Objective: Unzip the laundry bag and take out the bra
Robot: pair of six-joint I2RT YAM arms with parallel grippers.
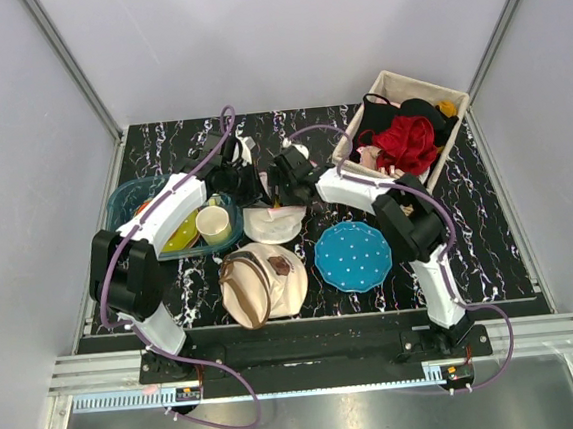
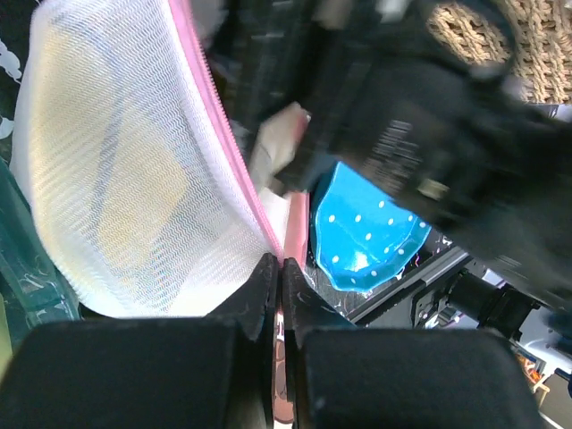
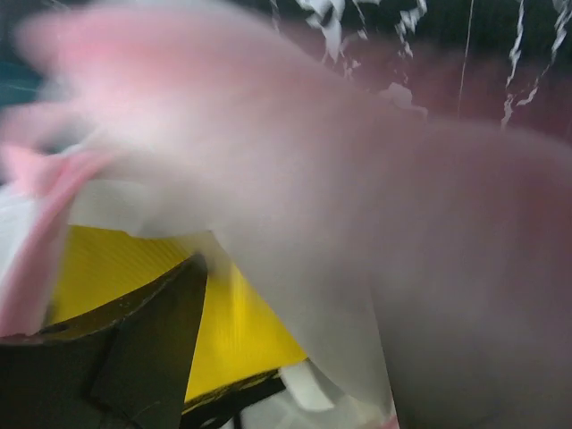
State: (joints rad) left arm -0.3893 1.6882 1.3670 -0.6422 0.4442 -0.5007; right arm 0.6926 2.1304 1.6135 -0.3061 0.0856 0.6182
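The laundry bag (image 1: 272,223), white mesh with a pink rim, lies mid-table between both grippers. In the left wrist view its mesh (image 2: 116,179) fills the left side and its pink zipper rim (image 2: 234,152) runs down into my left gripper (image 2: 280,268), which is shut on that rim. My left gripper (image 1: 248,185) is at the bag's pink rim. My right gripper (image 1: 288,177) is close beside the left one, over a pale flap (image 2: 279,143). The right wrist view is filled by blurred pale pink-white fabric (image 3: 357,206); only one finger (image 3: 134,357) shows. No bra can be made out.
A beige canvas bag with brown straps (image 1: 262,282) lies in front. A blue dotted plate (image 1: 353,256) sits to the right. A teal tub (image 1: 129,196) with a yellow cup (image 1: 213,224) stands to the left. A basket of clothes (image 1: 405,129) is at the back right.
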